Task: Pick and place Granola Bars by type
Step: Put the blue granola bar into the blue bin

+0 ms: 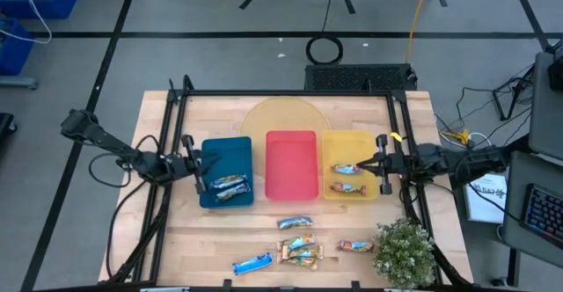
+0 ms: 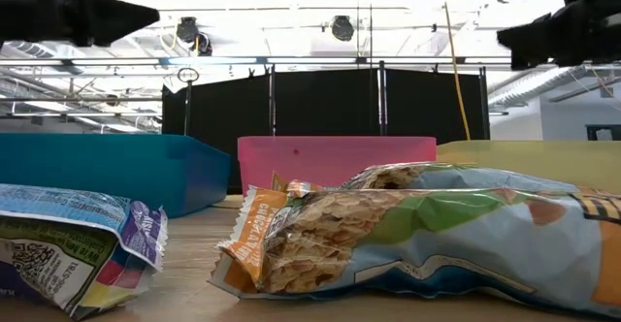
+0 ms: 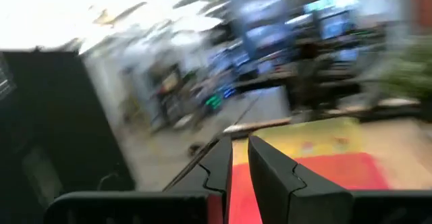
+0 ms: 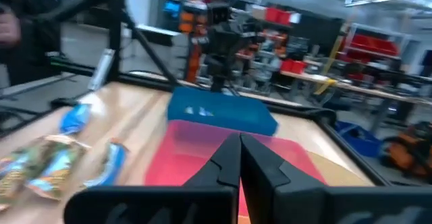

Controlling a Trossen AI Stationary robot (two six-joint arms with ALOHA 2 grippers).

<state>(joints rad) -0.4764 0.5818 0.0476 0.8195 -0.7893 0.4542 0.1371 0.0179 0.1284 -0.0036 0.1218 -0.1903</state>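
The left gripper (image 1: 201, 157) hangs over the blue tray's (image 1: 230, 154) left edge, fingers nearly closed on nothing; two bars (image 1: 230, 186) lie in that tray's near end. The right gripper (image 1: 359, 165) sits over the yellow tray (image 1: 362, 142), fingers pinched together and empty, beside two red-orange bars (image 1: 348, 178). The red tray (image 1: 291, 163) between them holds nothing. Six loose Granola Bars (image 1: 297, 242) lie on open table (image 1: 176, 239) nearer the front edge, left of a small plant (image 1: 405, 251).
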